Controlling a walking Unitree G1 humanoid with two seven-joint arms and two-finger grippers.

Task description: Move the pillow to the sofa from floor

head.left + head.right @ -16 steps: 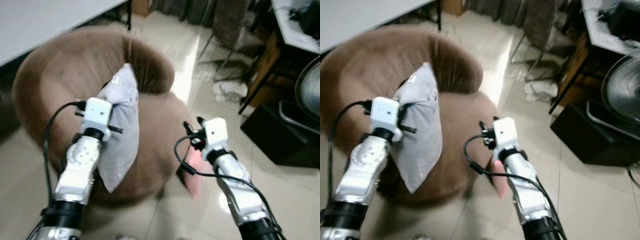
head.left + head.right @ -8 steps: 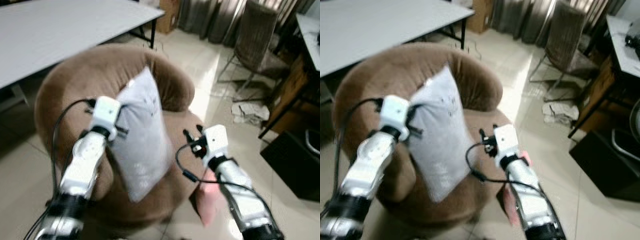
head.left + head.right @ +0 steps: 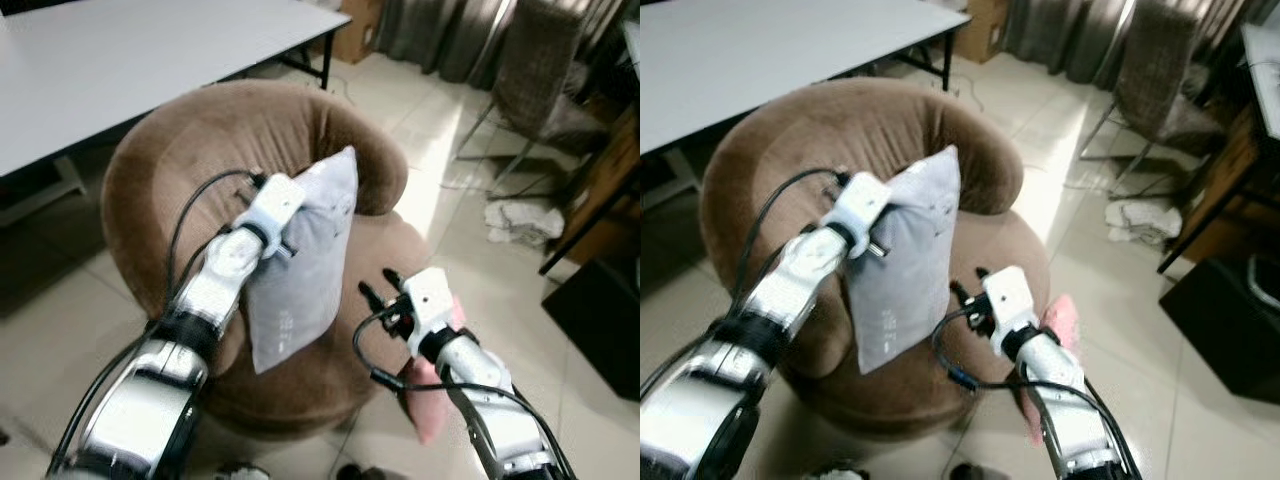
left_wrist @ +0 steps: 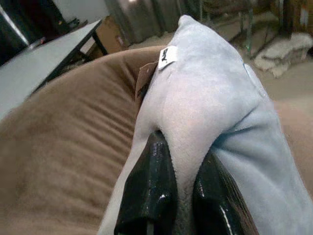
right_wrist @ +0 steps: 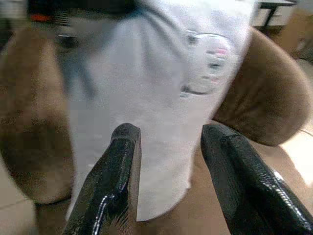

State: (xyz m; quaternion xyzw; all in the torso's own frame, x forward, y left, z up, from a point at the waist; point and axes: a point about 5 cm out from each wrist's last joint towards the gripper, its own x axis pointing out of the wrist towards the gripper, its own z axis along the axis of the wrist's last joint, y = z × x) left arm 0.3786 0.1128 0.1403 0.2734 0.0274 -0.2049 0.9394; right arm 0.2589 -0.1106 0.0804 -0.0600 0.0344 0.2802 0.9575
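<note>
Centrally, your left gripper [image 4: 181, 196] pinches the soft grey pillow [image 3: 300, 255], with its small white tag, unreadable, above the plush brown sofa [image 3: 200, 140]; your right gripper [image 5: 168, 147] gapes empty.

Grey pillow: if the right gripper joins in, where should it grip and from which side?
Probably the free lower corner of the soft grey pillow, approached from its right side. The left gripper pinches the upper edge, so the pillow hangs over the brown round sofa; the open right gripper faces its broad face.
</note>
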